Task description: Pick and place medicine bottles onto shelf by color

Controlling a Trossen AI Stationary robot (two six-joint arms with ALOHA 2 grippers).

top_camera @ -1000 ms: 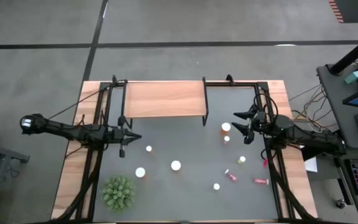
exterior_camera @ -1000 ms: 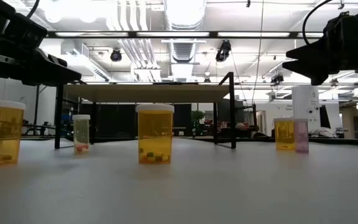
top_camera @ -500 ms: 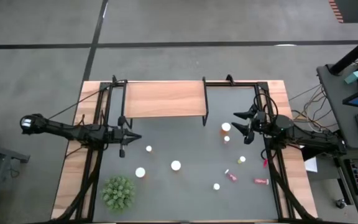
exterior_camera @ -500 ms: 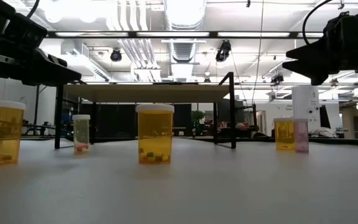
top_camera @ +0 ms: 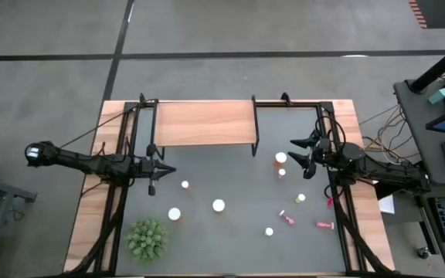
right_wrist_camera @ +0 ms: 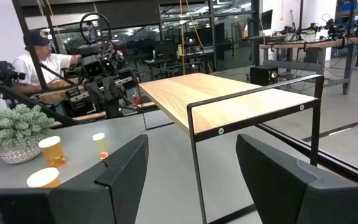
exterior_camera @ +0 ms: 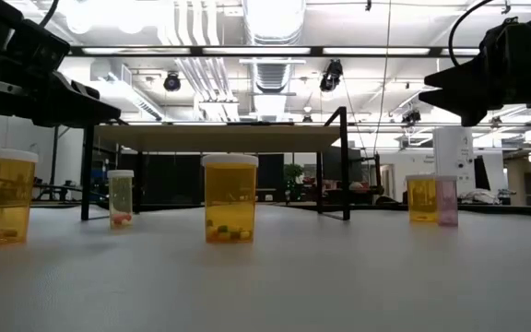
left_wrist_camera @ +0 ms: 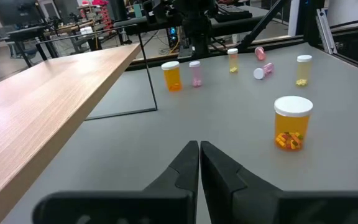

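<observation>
On the left side of the table [top_camera: 207, 255], the left gripper [top_camera: 165, 171] waits above the grey top, just in front of the shelf's left legs; its two fingers [left_wrist_camera: 188, 163] are pressed together and they hold nothing. In front of it, near the table's front edge, stands a green spiky plant [top_camera: 147, 238]. The shelf [top_camera: 203, 123] stands at the back of the table, left of the middle, and its wooden board carries no bottle. The medicine bottles are all on the grey top. Three stand in the middle zone: a small one [top_camera: 185, 184] near the left gripper, a bigger orange one [top_camera: 174, 215] beside the plant, and another big one [top_camera: 219, 205] at the centre. More to the right, an orange bottle [top_camera: 280, 159] and a small pink one [top_camera: 282, 172] stand just beside the right gripper [top_camera: 300, 151]. This gripper hovers to the right of the shelf; its fingers [right_wrist_camera: 124, 167] are spread wide apart and nothing is between them. Nearer the front on the right are more small bottles [top_camera: 269, 231], and two pink ones [top_camera: 324, 225] lie on their side.
</observation>
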